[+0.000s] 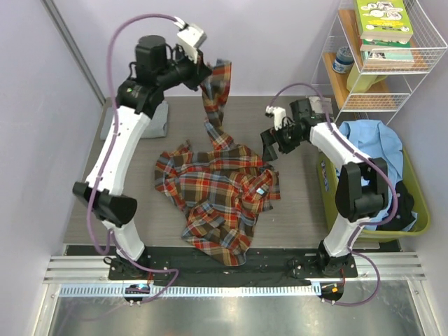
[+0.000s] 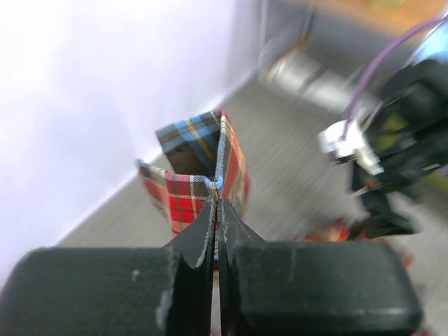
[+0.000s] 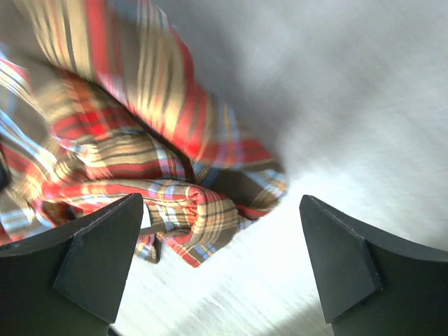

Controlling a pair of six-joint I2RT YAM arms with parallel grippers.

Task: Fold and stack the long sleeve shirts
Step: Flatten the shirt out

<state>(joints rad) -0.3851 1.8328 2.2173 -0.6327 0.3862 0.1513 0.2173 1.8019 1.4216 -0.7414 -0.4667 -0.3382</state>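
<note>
The plaid long sleeve shirt [image 1: 220, 199] lies crumpled in the middle of the table. One strip of it [image 1: 217, 98] is stretched up to my raised left gripper [image 1: 206, 75]. In the left wrist view that gripper [image 2: 217, 204] is shut on the plaid cloth [image 2: 203, 168], which sticks out past the tips. My right gripper [image 1: 271, 147] hangs open just above the shirt's right edge. In the right wrist view its fingers [image 3: 98, 259] stand wide apart over the plaid folds [image 3: 140, 140], with nothing between them. A pale grey shirt [image 1: 159, 120] lies folded at the back left, partly behind the left arm.
A green basket [image 1: 413, 210] with blue cloth [image 1: 378, 140] in it stands at the table's right side. A white wire shelf [image 1: 392, 63] with books is at the back right. A wall runs close along the left and the back.
</note>
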